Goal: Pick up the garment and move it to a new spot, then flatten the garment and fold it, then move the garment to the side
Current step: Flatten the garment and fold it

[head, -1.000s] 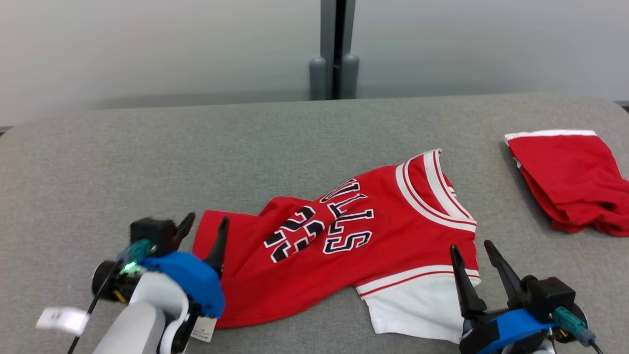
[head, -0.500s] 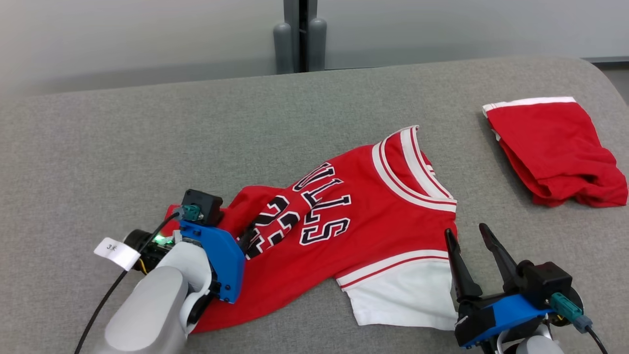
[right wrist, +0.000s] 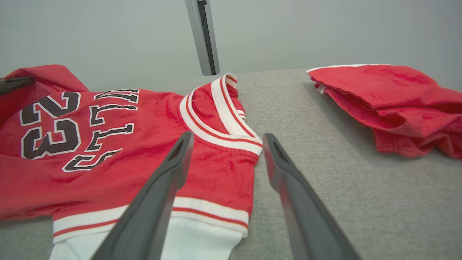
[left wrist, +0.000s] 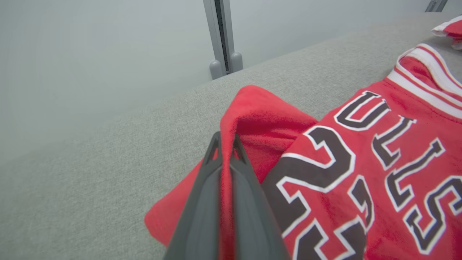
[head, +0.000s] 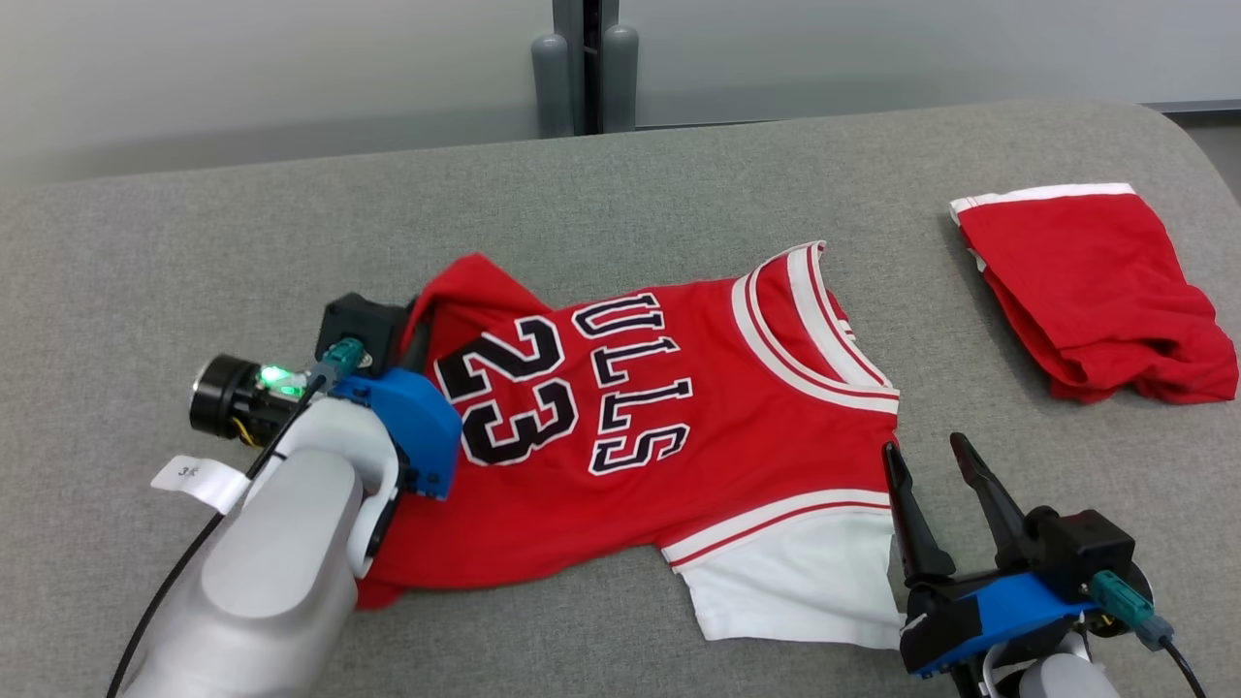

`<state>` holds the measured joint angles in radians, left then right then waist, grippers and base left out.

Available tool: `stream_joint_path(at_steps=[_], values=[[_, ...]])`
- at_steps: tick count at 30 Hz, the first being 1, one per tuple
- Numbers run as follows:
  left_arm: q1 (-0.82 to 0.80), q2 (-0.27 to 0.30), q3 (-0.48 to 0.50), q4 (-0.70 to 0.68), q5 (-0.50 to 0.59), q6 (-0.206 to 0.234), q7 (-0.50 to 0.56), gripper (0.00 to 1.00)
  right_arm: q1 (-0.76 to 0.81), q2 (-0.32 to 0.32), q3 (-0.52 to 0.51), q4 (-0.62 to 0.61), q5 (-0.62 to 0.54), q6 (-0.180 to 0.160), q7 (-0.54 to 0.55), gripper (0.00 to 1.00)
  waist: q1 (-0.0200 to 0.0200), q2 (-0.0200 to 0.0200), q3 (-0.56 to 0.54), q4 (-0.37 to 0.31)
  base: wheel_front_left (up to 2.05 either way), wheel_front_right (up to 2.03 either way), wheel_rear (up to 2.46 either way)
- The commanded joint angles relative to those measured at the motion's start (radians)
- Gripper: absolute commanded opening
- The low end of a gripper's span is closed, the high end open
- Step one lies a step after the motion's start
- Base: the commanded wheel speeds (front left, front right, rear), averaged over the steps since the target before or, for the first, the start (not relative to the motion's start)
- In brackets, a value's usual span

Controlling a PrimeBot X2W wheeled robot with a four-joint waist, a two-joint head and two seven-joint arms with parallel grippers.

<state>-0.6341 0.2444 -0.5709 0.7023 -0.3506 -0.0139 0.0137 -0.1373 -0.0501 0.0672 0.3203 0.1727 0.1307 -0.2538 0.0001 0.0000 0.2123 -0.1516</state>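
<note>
The garment is a red jersey with black "23" lettering, white-striped trim and a white sleeve, lying across the grey padded table. My left gripper is shut on the garment's left edge, a fold of red cloth pinched between its two fingers and lifted into a peak. The same jersey spreads ahead in the right wrist view. My right gripper stands open at the jersey's right side, beside the white sleeve, with nothing between its fingers.
A second red garment, folded with a white band, lies at the table's right side. A grey post rises behind the table's far edge. Bare grey surface stretches along the back and to the left of the jersey.
My left gripper moved back at the jersey's left edge and shut on it, and the cloth has unfolded so the "23" lies spread out. The right gripper stayed open in place.
</note>
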Motion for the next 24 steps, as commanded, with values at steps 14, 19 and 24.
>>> stream_joint_path(at_steps=[14,19,24], values=[[-0.064,-0.025,0.034,0.024,0.062,0.153,-0.268,0.0,-0.002,-0.001,-0.013,0.008,0.0,0.0,-0.012,1.0,-0.0001,0.0,-0.007,-0.001,0.0,0.0,0.0],[-0.037,-0.049,0.025,0.094,0.02,0.093,-0.235,1.0,-0.002,-0.001,0.004,0.018,0.008,0.0,-0.011,1.0,-0.0001,0.0,-0.018,-0.002,0.0,0.0,0.0],[-0.004,-0.057,0.035,0.113,-0.009,0.076,-0.247,1.0,0.01,-0.001,0.003,0.022,0.008,0.0,-0.012,1.0,-0.0001,0.0,-0.028,0.003,0.0,0.0,0.0]])
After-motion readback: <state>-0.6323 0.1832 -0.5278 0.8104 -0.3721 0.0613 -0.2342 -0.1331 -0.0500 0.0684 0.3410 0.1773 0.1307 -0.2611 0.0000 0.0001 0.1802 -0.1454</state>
